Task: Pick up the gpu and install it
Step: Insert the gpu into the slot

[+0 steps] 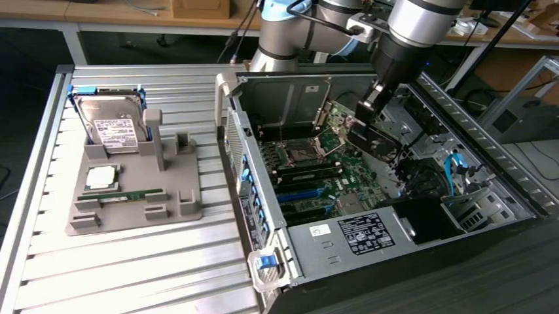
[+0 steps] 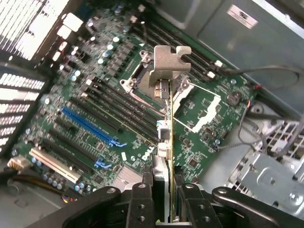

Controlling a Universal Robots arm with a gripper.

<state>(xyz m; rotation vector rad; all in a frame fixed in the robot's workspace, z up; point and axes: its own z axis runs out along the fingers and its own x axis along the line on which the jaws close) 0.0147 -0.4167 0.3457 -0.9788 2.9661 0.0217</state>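
Observation:
My gripper (image 1: 370,110) hangs inside the open computer case (image 1: 306,85), shut on the gpu (image 1: 385,141), a thin black card held on edge above the green motherboard (image 1: 325,171). In the wrist view the gpu (image 2: 166,142) shows edge-on between my two fingers (image 2: 141,202), its silvery metal bracket (image 2: 167,61) at the far end. My gripper (image 2: 165,202) holds the card clear of the board, off to the side of the blue expansion slot (image 2: 90,126).
A grey holder tray (image 1: 131,203) on the slatted table at the exterior view's left carries a silver hard drive (image 1: 114,124), a processor (image 1: 101,175) and a green memory stick (image 1: 122,194). Cables and a drive cage (image 1: 467,196) crowd the case's far side.

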